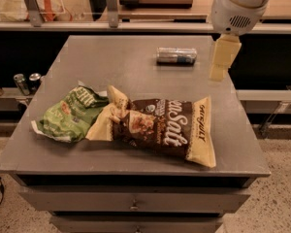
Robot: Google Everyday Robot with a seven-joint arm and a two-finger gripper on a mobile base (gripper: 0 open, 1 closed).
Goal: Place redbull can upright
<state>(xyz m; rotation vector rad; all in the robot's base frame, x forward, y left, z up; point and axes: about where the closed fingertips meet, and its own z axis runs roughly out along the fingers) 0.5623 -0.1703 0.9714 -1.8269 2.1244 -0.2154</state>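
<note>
Far left: I see two small dark cans with silver tops (27,82) standing on a low shelf off the desk.
Desk: grey flat-topped metal desk (111,57).
Near left: crumpled green snack bag (70,114), touching the next bag.
Near centre: brown and cream snack bag (160,127), lying flat.
Far, right of centre: slim silver and blue redbull can (176,55), on its side.
Far right: pale gripper (222,58) hangs just right of the can, apart from it; I cannot tell its opening.

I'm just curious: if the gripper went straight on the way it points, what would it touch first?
The gripper points down, right of the lying redbull can. It would likely meet bare table first, not the can, though depth is unclear.
</note>
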